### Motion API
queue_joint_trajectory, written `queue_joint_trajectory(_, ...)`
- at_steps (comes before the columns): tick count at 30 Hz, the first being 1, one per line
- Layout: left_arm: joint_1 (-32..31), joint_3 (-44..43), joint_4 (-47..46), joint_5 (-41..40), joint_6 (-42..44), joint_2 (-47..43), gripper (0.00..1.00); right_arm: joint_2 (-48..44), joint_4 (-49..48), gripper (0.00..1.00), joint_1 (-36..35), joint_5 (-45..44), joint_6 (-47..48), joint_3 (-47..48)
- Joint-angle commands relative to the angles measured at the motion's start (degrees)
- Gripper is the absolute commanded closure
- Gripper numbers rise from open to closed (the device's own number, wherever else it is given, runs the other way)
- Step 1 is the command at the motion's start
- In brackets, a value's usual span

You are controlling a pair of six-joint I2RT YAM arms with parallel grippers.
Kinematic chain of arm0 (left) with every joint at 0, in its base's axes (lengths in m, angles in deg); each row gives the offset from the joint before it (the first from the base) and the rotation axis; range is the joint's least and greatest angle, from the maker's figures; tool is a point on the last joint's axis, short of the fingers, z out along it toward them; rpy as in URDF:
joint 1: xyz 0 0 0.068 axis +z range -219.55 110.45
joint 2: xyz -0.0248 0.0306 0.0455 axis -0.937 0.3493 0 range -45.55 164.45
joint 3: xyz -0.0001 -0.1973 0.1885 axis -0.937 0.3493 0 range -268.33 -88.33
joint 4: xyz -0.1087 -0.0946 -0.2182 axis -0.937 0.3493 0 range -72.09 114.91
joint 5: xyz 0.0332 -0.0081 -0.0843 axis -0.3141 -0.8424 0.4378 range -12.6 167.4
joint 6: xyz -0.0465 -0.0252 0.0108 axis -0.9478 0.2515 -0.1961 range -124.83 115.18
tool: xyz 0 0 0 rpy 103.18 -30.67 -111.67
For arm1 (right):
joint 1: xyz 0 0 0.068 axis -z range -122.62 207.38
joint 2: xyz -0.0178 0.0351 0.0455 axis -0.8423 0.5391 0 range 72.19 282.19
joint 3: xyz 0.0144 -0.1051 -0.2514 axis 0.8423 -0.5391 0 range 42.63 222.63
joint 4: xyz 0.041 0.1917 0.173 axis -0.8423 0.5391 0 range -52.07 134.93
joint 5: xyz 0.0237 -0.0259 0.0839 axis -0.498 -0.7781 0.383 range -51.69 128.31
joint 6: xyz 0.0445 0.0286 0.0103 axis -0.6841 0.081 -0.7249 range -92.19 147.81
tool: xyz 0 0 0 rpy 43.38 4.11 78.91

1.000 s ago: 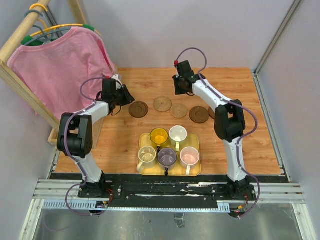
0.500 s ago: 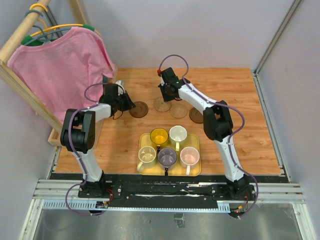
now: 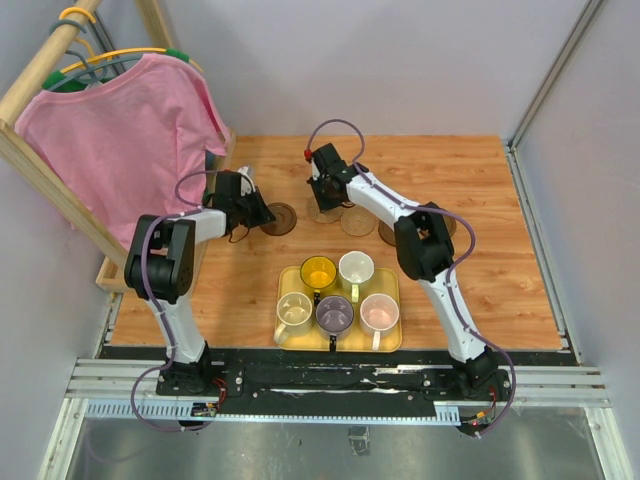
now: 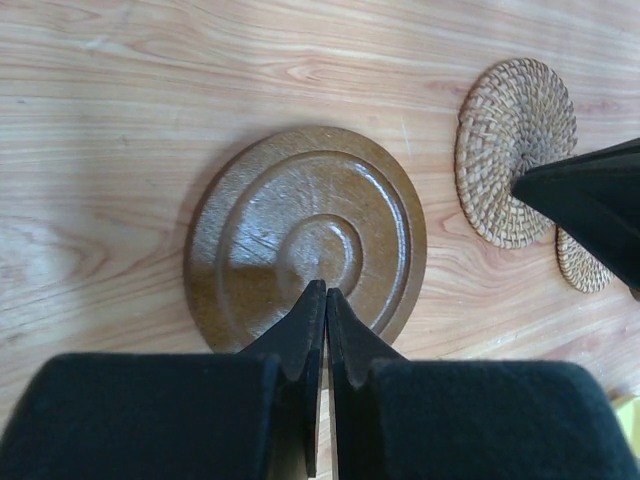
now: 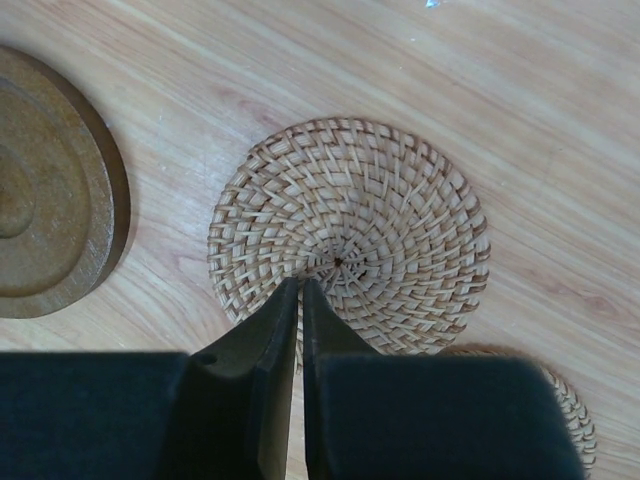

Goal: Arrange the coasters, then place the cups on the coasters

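The left hand is pinched all the way closed, both fingers pressed flat together with nothing between them. Its tips point down at the middle of the dark brown coaster. Whether they actually touch it is hard to tell from the wrist view.

Same deal on the other side. The right hand is fully closed and holding nothing, with its tips right over the woven coaster, a bit near of center. The brown one lies just left of that, with a small gap between them, and a second woven coaster peeks out at the lower right, nearly touching the first.

From the top camera, the coasters sit in a rough row across the middle of the wooden tabletop. Two more dark coasters at the right end are partly hidden behind the right arm.

None of the cups are on coasters. All five are standing in the yellow tray, nearer the arm bases: yellow cup and white cup in the back, then cream cup, purple-grey cup and pink cup in front.

A pink shirt hangs on a wooden rack off the left side.
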Motion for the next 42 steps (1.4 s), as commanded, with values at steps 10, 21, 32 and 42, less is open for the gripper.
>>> queue_joint_trajectory(10,-2.16,-0.84,0.11,-2.54,-0.52,3.08,0.96,-0.89,0.32,0.97,-2.93,2.10,-1.38,-6.40)
queue_joint_trajectory(21,-1.13,-1.42,2.03,-7.57,-2.16,2.90,0.99,-3.36,0.18,0.98,-5.11,2.00,-2.66,-11.00)
queue_joint_trajectory(32,-0.09,-2.35,3.21,-10.63,-1.92,2.34,0.99,-5.13,0.23,0.97,-5.70,0.92,-3.67,-13.10)
queue_joint_trajectory(42,0.74,-3.31,3.01,-7.57,-1.56,1.63,0.99,-5.24,2.39,0.95,-5.74,-1.33,-0.87,-6.11)
